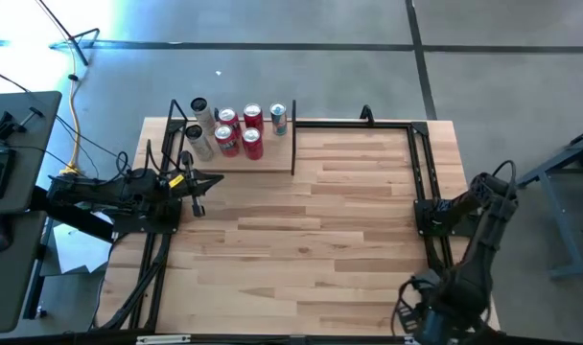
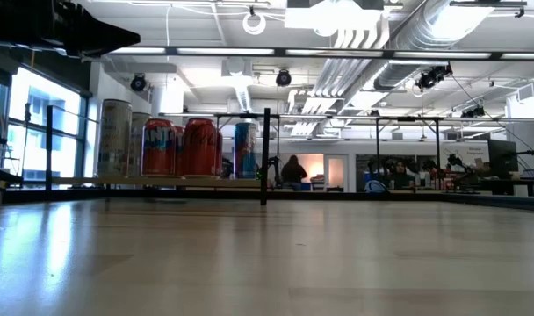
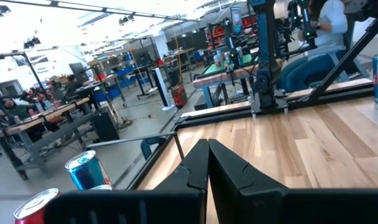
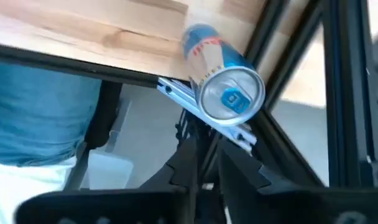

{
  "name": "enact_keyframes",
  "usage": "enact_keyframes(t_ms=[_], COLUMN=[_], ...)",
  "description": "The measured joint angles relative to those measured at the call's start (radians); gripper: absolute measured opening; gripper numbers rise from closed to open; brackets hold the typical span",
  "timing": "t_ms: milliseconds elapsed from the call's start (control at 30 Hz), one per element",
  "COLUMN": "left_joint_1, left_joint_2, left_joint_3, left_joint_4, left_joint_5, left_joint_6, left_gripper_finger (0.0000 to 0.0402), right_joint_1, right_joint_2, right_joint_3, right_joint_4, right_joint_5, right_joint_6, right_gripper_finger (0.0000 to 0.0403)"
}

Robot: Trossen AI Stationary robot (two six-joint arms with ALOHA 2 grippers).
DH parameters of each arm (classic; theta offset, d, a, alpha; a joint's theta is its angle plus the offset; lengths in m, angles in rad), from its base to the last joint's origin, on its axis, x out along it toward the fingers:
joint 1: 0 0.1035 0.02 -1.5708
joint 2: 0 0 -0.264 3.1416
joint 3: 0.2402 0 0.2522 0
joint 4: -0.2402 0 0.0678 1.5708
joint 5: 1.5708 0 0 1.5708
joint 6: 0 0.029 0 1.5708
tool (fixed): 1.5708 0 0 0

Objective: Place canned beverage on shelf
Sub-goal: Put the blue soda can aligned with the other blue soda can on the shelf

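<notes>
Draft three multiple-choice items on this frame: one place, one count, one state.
1. The shelf sits:
A. by the left arm
B. by the right arm
C. mid-table

2. Red cans on the shelf:
A. two
B. four
C. six

3. The left gripper is:
A. open
B. shut, empty
C. shut on a can

Answers:
1. A: in the high view, the shelf lies at the table's left end, just past the left arm.
2. B: four red cans show from above.
3. B: the left gripper has its fingers touching with nothing between them.

The right gripper hangs by the table's edge, near a blue can.
</notes>
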Motion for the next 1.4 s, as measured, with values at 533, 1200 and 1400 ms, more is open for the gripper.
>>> enact_keyframes(t_ms=[533, 1200, 1400], left_joint_1=[0.000, 0.000, 0.000], left_joint_2=[0.000, 0.000, 0.000], left_joint_3=[0.000, 0.000, 0.000], left_joint_4=[-0.021, -0.038, -0.043], left_joint_5=[0.000, 0.000, 0.000], left_joint_6=[0.025, 0.000, -0.001], left_gripper_finger=[0.0000, 0.0000, 0.0000], right_joint_1=[-0.085, 0.005, 0.007], right_joint_2=[0.056, 0.055, 0.052], right_joint_3=[-0.032, -0.198, -0.257], right_joint_4=[0.036, 0.141, 0.214], right_joint_5=[-0.179, -0.121, -0.167], right_joint_6=[0.077, 0.087, 0.090], right_gripper_finger=[0.0288, 0.0291, 0.0291])
